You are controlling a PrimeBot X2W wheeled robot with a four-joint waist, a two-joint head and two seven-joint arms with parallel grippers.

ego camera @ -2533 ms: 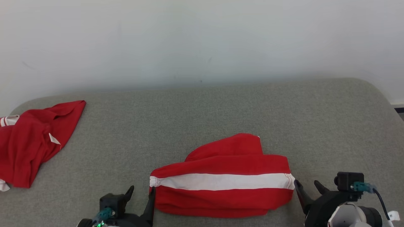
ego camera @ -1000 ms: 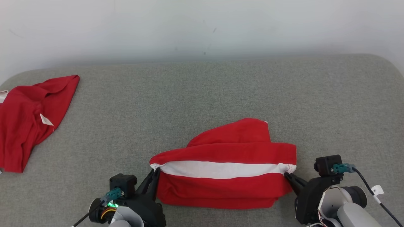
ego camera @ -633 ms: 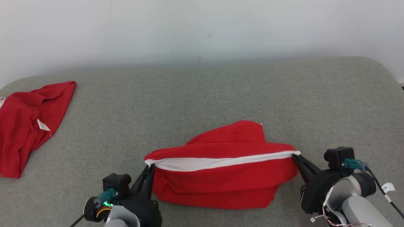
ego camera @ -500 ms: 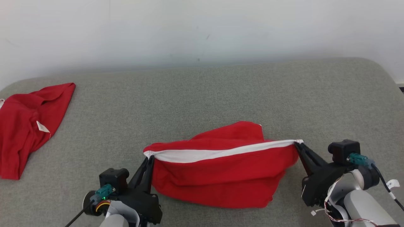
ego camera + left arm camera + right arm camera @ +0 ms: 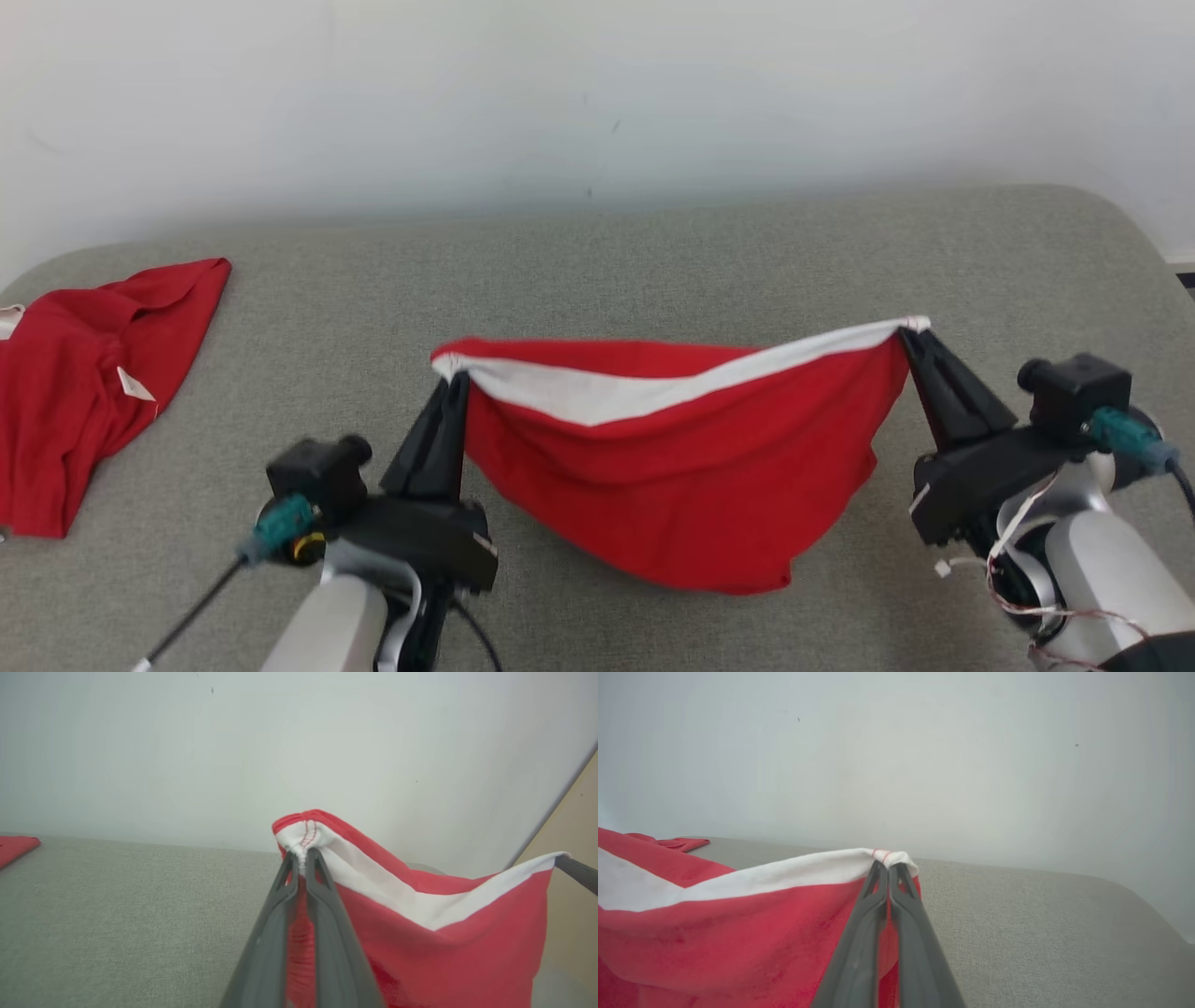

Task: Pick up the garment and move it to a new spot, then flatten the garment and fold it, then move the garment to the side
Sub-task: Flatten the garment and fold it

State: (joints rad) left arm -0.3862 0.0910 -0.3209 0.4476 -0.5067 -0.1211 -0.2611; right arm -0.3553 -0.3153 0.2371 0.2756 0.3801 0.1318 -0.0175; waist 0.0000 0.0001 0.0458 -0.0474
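The red garment [image 5: 681,485] with the white band is held up over the grey worktop [image 5: 597,271], near the front and a bit right of the middle. Its long side runs from left to right, stretched between the two grippers. The white band is the top edge, and it dips down in the middle like a smile. The red part hangs below it like a bag, with its lowest bit down at the right.

The left gripper [image 5: 454,381] is pinched tight on the left corner of the band. The right gripper [image 5: 908,332] is pinched tight on the right corner. In the head view the right corner sits higher than the left one.

The bottom of the garment may just touch the worktop, but it is hard to tell.

Another red cloth [image 5: 84,373] lies crumpled at the far left edge of the worktop, well apart from the garment. A white wall [image 5: 597,93] is behind.
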